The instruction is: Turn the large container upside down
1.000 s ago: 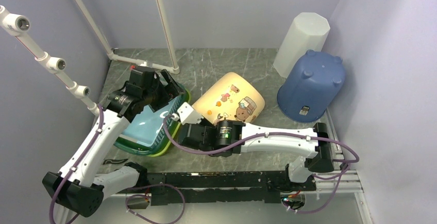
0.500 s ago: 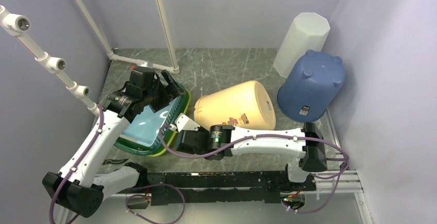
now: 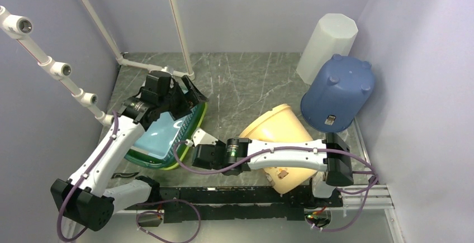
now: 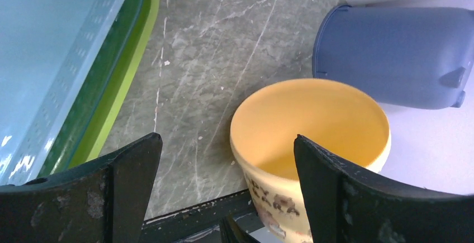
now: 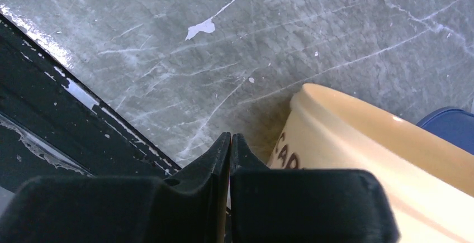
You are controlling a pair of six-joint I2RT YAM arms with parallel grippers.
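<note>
Grey marbled worktop (image 3: 240, 81), seen from above, with both arms mounted at its near edge. Nested baskets (image 3: 159, 137), a pale blue one inside a green one, lay at the left. The large container (image 3: 279, 127), cream-yellow with cartoon prints on its wall, lay at the near right of the worktop, just beside the blue bin (image 3: 337, 93). It lay on its side, its mouth facing the back left, so it was not inverted. The right forearm crossed over its lower wall in the overhead view. The blue bin rested mouth-down at the right wall, and a white faceted bin (image 3: 327, 44), also mouth-down, stood behind it in the back right corner. The left tool (image 3: 181, 95) hung over the far rim of the baskets with its fingers spread wide, holding nothing. The right tool (image 5: 230, 148) was pressed together and empty, low over the bare worktop just left of the large container's wall.
</note>
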